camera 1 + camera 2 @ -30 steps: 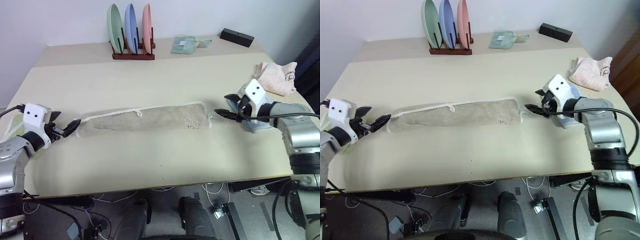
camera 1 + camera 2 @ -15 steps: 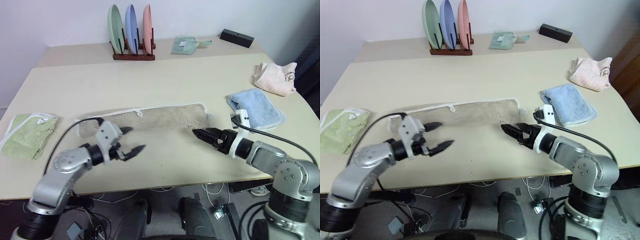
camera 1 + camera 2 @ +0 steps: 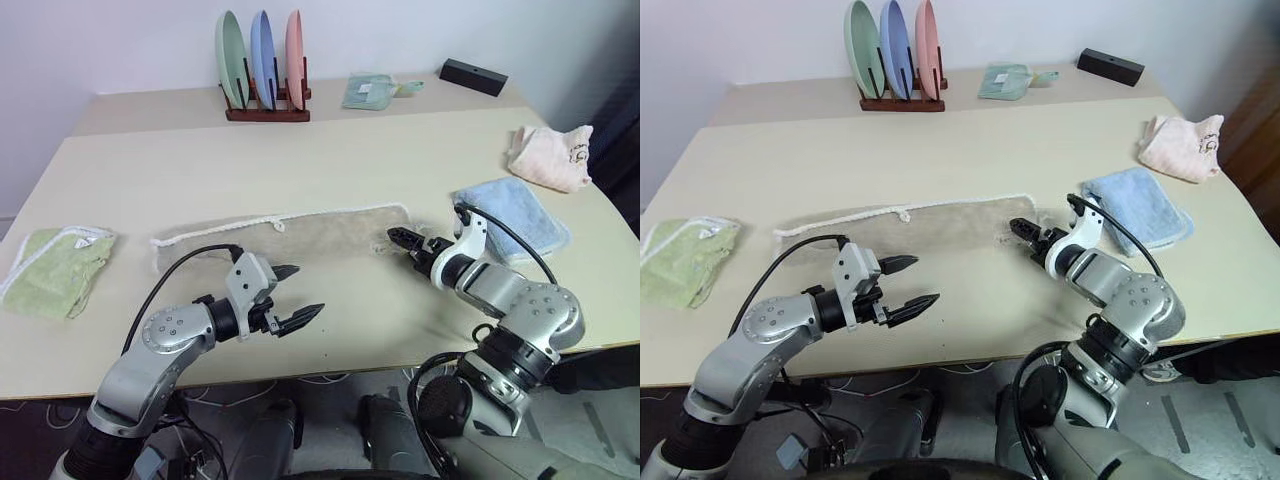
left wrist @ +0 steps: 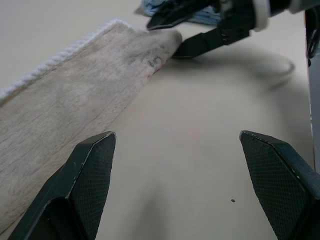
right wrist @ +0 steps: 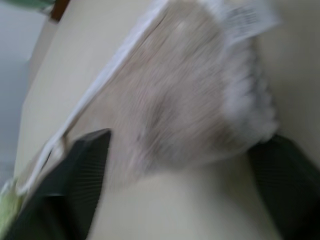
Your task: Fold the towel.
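My left gripper [image 3: 291,295] hovers with fingers wide, holding nothing, the towel [image 3: 285,238] lying just beyond them as a long folded strip on the surface [image 3: 330,160]. It looks soft, light and floppy; I'd pinch corners. My right gripper [image 3: 402,240] sits at the towel's right end, fingers parted around that edge, grip not yet sure.

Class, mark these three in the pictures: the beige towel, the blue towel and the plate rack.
beige towel [image 3: 320,236], left eye view, middle of the cloth
blue towel [image 3: 520,212], left eye view, centre of the fold
plate rack [image 3: 266,112], left eye view, wooden base
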Available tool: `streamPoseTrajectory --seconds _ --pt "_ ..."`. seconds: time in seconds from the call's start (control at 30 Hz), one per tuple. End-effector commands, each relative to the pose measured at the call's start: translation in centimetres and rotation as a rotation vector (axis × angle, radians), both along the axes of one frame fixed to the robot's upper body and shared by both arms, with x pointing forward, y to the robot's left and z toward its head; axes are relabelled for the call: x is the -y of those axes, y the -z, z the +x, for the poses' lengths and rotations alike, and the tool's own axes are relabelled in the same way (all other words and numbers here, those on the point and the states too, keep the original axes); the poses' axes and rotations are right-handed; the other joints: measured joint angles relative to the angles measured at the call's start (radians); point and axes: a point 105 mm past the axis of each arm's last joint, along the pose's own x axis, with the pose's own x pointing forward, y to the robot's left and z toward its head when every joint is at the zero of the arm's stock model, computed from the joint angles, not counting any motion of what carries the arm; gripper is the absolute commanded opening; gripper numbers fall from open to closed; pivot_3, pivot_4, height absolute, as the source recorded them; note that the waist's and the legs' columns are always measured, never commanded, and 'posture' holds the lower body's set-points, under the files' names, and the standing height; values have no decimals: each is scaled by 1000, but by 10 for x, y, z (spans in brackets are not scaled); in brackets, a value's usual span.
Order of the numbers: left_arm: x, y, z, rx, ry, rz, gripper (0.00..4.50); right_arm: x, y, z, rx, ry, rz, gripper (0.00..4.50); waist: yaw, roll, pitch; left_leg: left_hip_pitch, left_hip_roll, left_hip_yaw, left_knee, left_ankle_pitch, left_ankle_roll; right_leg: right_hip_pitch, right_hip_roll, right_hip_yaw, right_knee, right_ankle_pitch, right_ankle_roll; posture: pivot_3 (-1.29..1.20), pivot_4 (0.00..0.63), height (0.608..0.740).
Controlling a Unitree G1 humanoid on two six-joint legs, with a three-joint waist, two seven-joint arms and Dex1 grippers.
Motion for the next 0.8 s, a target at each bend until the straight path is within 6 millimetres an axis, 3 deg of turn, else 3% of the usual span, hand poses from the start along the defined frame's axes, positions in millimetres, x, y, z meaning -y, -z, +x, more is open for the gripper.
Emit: streamPoseTrajectory --seconds 0.03,0.17,0.37,0.5,0.67,0.8 --pt "0 -11 -1 45 -8 -12 4043 8 4 5 -19 63 -2 2105 0 0 0 0 0 0 0 0 0 0 0 0 0 0 0 0 150 740" --pt "1 -9 -4 37 -15 -17 4043 21 -4 9 18 117 -32 82 -3 1 0 0 0 1 0 0 0 0 0 0 0 0 0 0 150 740" --pt "2 -6 -5 29 -13 -20 4043 65 -27 2 92 186 -191 30 3 1 0 -1 0 2 0 0 0 0 -1 0 0 0 0 0 150 740" --pt "5 -3 -3 24 2 -22 4043 77 -40 -1 144 155 -292 30 -2 2 0 -1 0 2 -1 0 0 0 -1 0 -1 0 0 0 150 740" --pt "7 -5 1 29 8 -25 4043 67 -62 2 279 43 -452 30 -6 3 0 0 1 4 -1 0 1 0 0 0 -1 0 0 0 150 740" --pt "4 -6 0 27 5 -24 4043 40 -87 -1 479 -147 -613 30 -1 3 0 -1 1 4 -1 0 1 0 0 0 -1 0 0 0 150 740"
